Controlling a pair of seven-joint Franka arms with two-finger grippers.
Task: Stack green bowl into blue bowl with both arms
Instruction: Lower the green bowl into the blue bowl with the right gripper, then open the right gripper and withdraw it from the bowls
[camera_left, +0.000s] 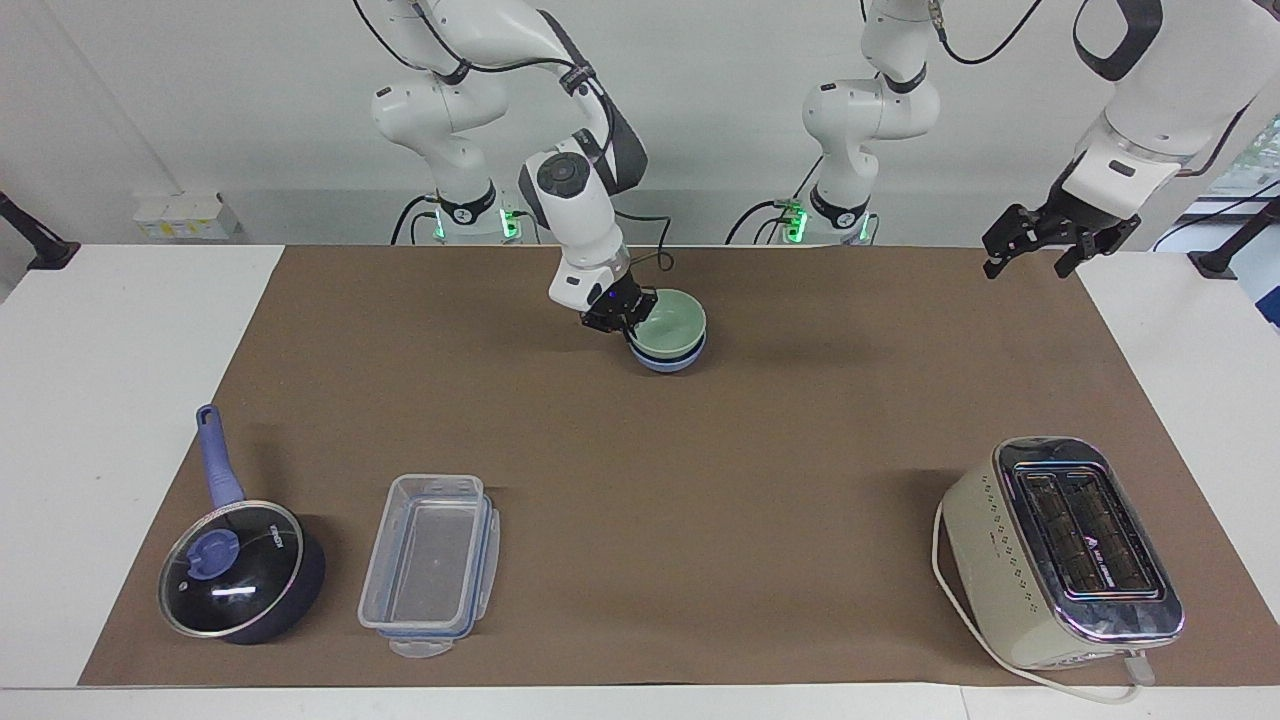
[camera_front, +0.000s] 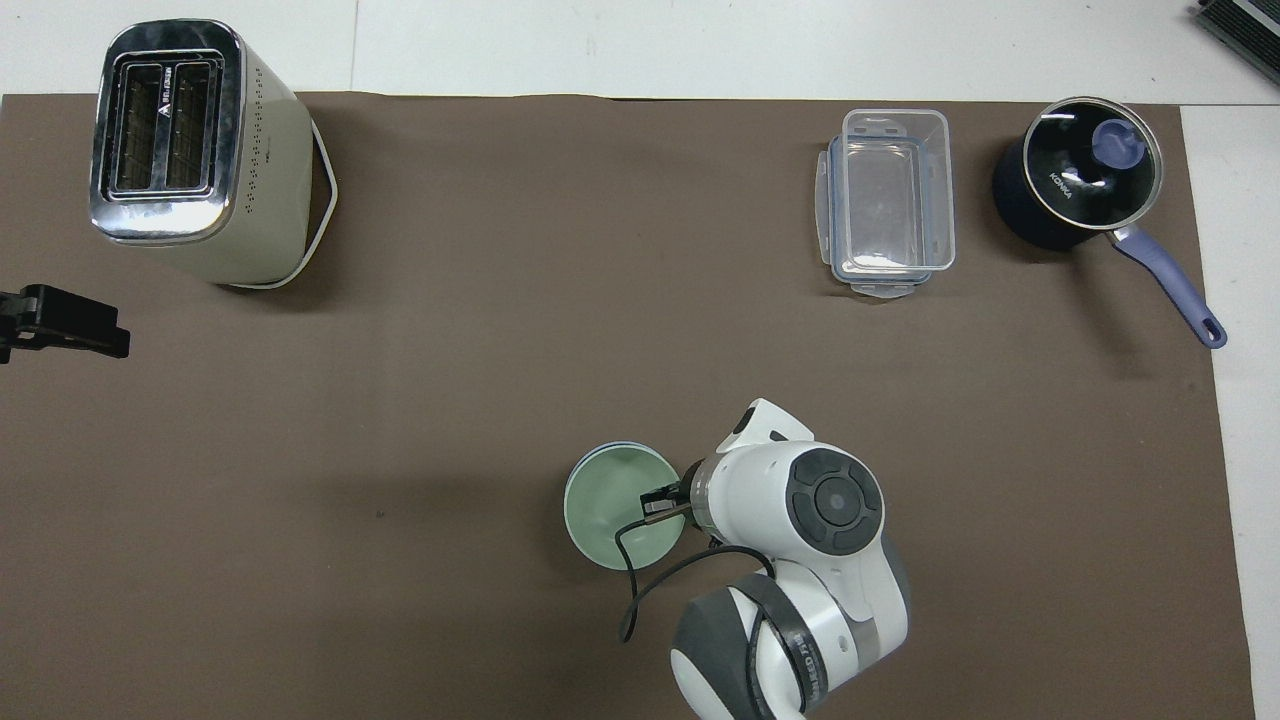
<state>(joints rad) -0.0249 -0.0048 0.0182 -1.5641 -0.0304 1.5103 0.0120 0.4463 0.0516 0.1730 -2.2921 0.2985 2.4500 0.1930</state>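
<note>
Now the green bowl (camera_left: 668, 322) sits nested in the blue bowl (camera_left: 672, 358), mouth up, on the counter (camera_left: 700, 480) near the robots, about midway between the two arms' ends. Only a thin crescent of blue shows under the green rim in the overhead view, so the two look nearly concentric. The right gripper (camera_left: 622, 318) is at the green bowl's rim on the side toward the right arm's end, its jaws pinching the wall with one finger inside and one outside. The left gripper (camera_left: 1037, 240) hangs in the air over the counter's edge at the left arm's end, waiting; its jaws look spread. Judging by its matte look and thin wall, the green bowl is probably light, stiff plastic or melamine, not very slippery, and unlikely to break from a small drop. Its rim is the natural place to take hold, as no handle or lip is offered. Being round, it has no long axis; its only direction is the opening, which faces straight up with little or no tilt. The stack seems essentially made, so what remains is likely letting go without dragging the green bowl askew.
</note>
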